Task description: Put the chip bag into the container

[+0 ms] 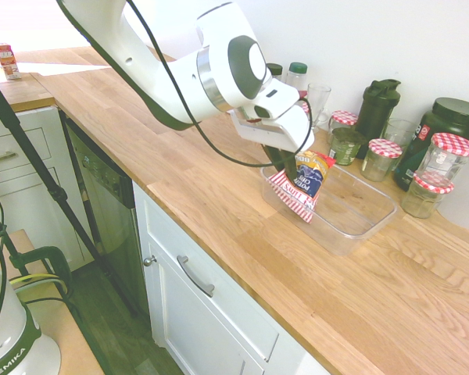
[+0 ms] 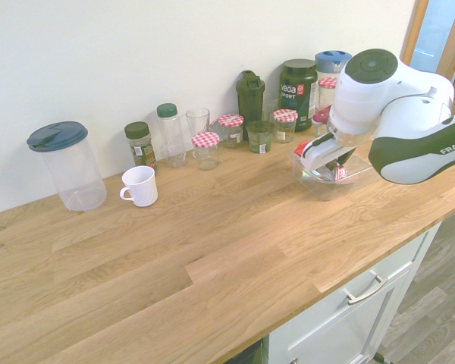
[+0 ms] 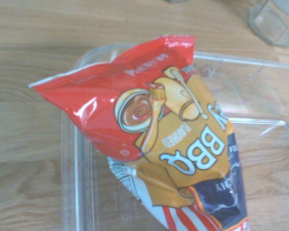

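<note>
The chip bag (image 3: 173, 139), printed "BBQ FLAVORED", leans inside the container (image 1: 367, 215); whether the gripper (image 1: 285, 160) grips is unclear.

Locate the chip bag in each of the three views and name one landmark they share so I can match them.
First exterior view: the chip bag stands tilted in the near-left end of the container, right of centre, just under the end effector.
Second exterior view: a red sliver behind the end effector, far right.
Wrist view: fills the centre, BBQ print upside down.
Shared landmark: the container.
</note>
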